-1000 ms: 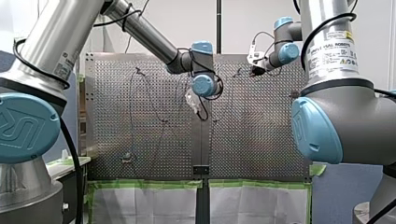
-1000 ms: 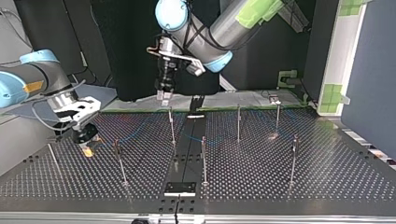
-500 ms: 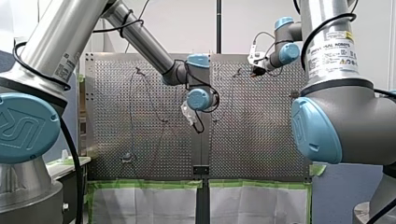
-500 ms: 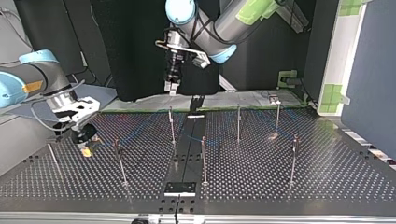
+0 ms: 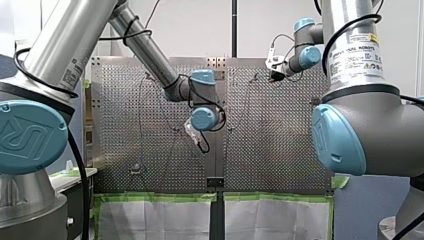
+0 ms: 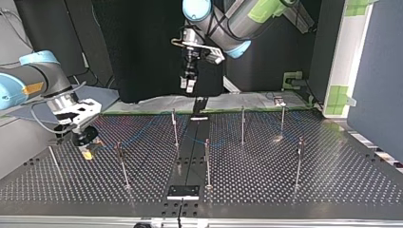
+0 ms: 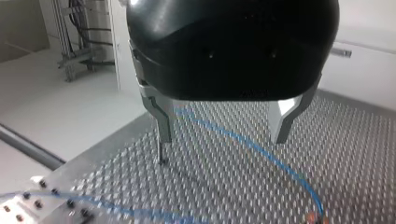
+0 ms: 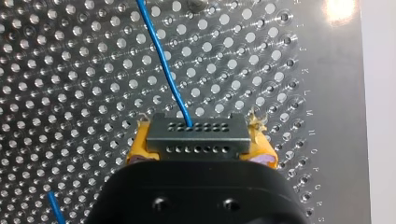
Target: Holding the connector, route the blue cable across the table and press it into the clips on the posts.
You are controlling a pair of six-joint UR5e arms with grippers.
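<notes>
In the right wrist view my right gripper [image 8: 198,149] is shut with its yellow pads [image 8: 138,148] on a grey, hole-dotted connector [image 8: 196,136]. The blue cable [image 8: 163,60] runs out of the connector over the perforated plate. The top view has this gripper [image 6: 86,142] low over the table at the left, with the cable [image 6: 138,134] faintly trailing toward the middle posts [image 6: 174,126]. My left gripper [image 7: 223,133] is open and holds nothing. The cable [image 7: 252,147] lies on the plate beneath it. It hangs high above the table's far edge in the top view [image 6: 187,85].
Several thin upright posts stand across the table [image 6: 266,190], such as one [image 6: 206,161] at the centre seam, one [image 6: 298,161] at the top view's right and one [image 6: 121,164] beside my right gripper. A black bracket [image 6: 183,191] sits at the near edge.
My left arm has lowered and swung toward the top view's right, away from the posts, with its gripper still open. My right arm and the connector have not moved.
</notes>
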